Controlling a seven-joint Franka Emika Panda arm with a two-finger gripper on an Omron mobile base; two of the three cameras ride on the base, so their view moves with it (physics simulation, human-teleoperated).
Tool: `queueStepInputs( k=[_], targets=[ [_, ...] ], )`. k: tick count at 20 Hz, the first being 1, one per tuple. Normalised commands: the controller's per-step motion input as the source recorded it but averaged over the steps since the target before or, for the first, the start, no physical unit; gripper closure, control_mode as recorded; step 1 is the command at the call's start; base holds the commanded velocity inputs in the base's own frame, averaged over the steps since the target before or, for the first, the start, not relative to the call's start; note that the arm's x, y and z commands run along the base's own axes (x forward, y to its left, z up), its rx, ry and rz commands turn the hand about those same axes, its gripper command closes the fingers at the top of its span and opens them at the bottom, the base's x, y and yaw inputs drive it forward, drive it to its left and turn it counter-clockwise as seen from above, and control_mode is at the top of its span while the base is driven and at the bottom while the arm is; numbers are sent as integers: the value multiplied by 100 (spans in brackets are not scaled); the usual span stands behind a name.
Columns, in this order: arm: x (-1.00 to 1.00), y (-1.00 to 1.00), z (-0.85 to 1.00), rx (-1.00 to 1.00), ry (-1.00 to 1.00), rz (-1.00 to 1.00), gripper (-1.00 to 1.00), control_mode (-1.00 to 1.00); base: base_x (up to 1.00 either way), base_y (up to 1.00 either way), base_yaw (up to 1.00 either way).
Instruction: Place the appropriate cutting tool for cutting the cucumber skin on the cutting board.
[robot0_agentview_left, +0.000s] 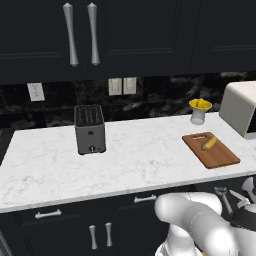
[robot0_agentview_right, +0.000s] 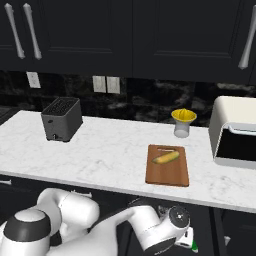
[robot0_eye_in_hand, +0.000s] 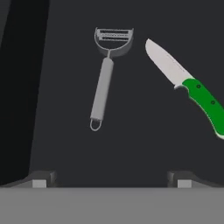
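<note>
A grey Y-shaped peeler (robot0_eye_in_hand: 104, 81) lies on the dark floor of an open drawer below the counter, its blade head toward the top of the hand view. My gripper (robot0_eye_in_hand: 111, 180) hangs above it, open, with nothing between its fingertips (robot0_eye_in_hand: 41, 179). The peeler's handle end sits just ahead of the gap between them. On the counter, the reddish-brown cutting board (robot0_agentview_left: 220, 159) (robot0_agentview_right: 167, 176) carries the stubby yellowish-green cucumber (robot0_agentview_left: 209, 143) (robot0_agentview_right: 166, 158). From the left base view the peeler (robot0_agentview_left: 224, 199) shows beside my hand, under the counter edge.
A green-handled knife (robot0_eye_in_hand: 188, 85) lies right of the peeler in the drawer. A dark toaster (robot0_agentview_left: 90, 129) (robot0_agentview_right: 61, 119), a yellow-topped white cup (robot0_agentview_left: 200, 111) (robot0_agentview_right: 183, 121) and a white boxy appliance (robot0_agentview_left: 242, 107) (robot0_agentview_right: 235, 132) stand on the white marble counter.
</note>
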Motion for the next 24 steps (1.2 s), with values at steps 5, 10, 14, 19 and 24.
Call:
queueStepInputs(
  k=[5,10,14,19,24],
  targets=[
    [21,-2,3,11,-2,-11,-100,-100,0,0,0],
    [13,-4,20,12,8,-8,-100,-100,0,0,0],
    [15,0,3,9,14,-5,-100,-100,0,0,0],
    [25,0,0,0,13,0,-100,-100,0,0,0],
    [18,0,-6,-1,5,0,-100,-100,0,0,0]
  ],
)
